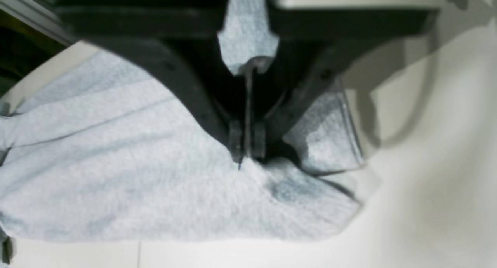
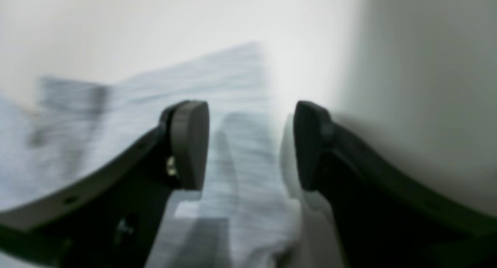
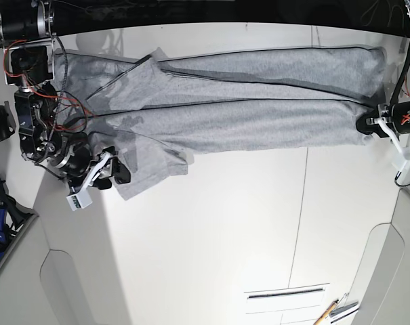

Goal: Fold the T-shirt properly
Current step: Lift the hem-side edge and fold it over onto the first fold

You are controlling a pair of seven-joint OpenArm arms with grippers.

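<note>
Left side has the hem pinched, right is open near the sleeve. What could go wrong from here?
The left gripper holds only a thin pinch of the T-shirt; pulling may slip it free. The right gripper is open over the sleeve edge, so closing may catch one layer or miss. The cloth already lies in uneven lengthwise folds, which a further fold could lock in.

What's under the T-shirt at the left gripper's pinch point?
The T-shirt lies on the white table, bare around its edges. The left gripper is shut on a pinched ridge of fabric. How many layers it holds, and what's beneath, is covered.
</note>
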